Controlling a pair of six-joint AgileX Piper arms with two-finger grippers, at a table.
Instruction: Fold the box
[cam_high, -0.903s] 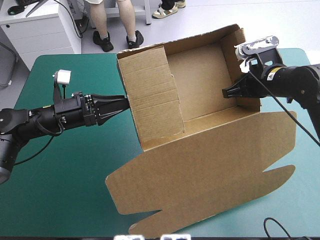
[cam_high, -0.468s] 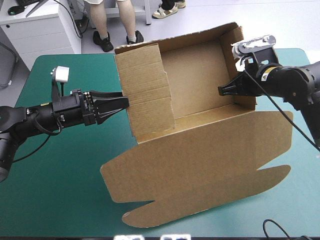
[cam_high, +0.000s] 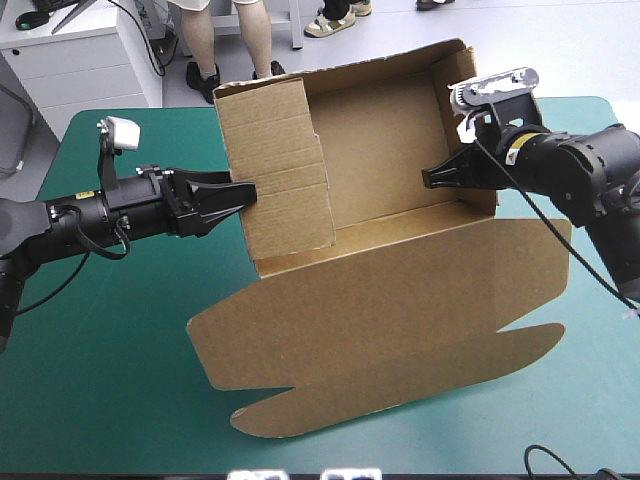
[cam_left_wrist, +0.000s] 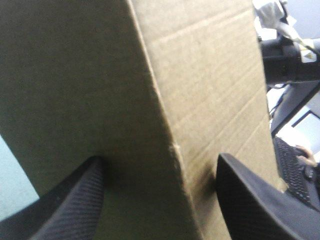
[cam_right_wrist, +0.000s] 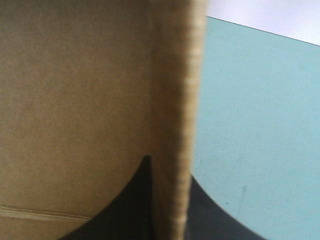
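Black-fingered left gripper (cam_high: 240, 193): fingers apart, straddling outer corner of left wall, tips against board. Likely bracing wall upright rather than gripping. Mid-table, box (cam_high: 380, 300): brown tray part tipped up toward far edge, walls raised, lid sheet spread toward near edge. Right gripper (cam_high: 432, 177): fingers all but together, clamped on right wall, board edge between them, probably steadying tray for tucking. Surface: teal-green cover (cam_high: 110, 350), smooth and flat; lid's near flaps rest on it.
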